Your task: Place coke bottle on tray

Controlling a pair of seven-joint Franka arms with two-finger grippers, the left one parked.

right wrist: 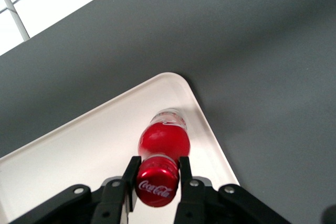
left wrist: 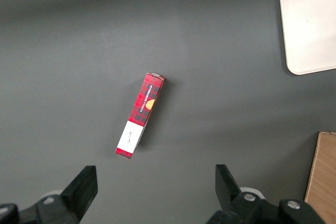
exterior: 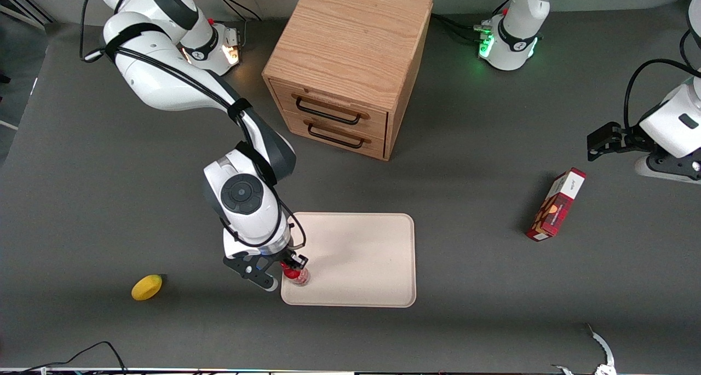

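In the front view, the gripper [exterior: 288, 266] sits over the tray [exterior: 361, 254] at the corner nearest the camera on the working arm's end, roughly at half past eight from the tray's centre, with the coke bottle [exterior: 296, 275] directly under it, upright, its long axis vertical. I count one bottle, one tray, one wooden drawer cabinet [exterior: 350, 63] with two drawers at twelve o'clock from the tray, one yellow lemon [exterior: 147, 287] toward the working arm's end, and one red plaid box [exterior: 556, 204] toward the parked arm's end. The left wrist view shows that same single box [left wrist: 140, 115] lying flat and one corner of the tray [left wrist: 310, 24] at two o'clock from it. In the right wrist view, the fingers [right wrist: 185, 174] clamp the bottle [right wrist: 163, 142] at its red cap, one on each side; its clear base appears to be over or on the tray [right wrist: 79, 150], close inside the rounded corner. Release looks like the remaining step, though I cannot tell whether the base is resting yet.
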